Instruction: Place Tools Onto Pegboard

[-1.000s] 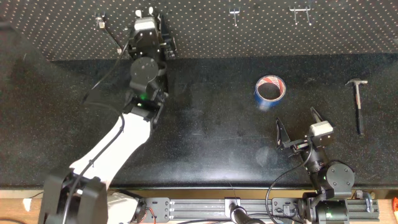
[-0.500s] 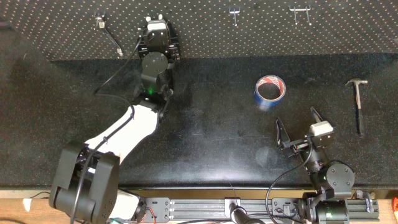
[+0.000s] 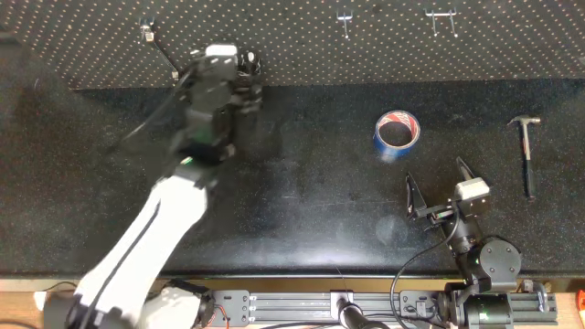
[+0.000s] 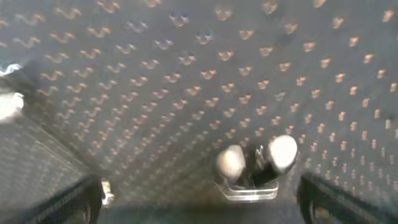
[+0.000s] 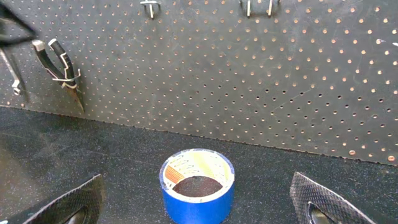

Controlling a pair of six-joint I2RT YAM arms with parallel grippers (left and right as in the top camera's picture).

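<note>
Top: left hand (image 3: 242, 68) at pegboard (image 3: 411, 46); tape (image 3: 397, 134), hammer (image 3: 526, 155) on table (image 3: 302, 183).
Left wrist: hand spread wide, empty; pliers (image 4: 231, 163) hang on hook. Back off straight, don't snag handles.
Right wrist: right hand (image 5: 198, 186) spread, facing tape.

The desk (image 3: 302, 210) is covered by a black, grainy mat. Along the desk's front edge runs a pale wooden strip (image 3: 274, 278), and just beyond that edge a silver-grey slotted rail (image 3: 274, 302).
</note>
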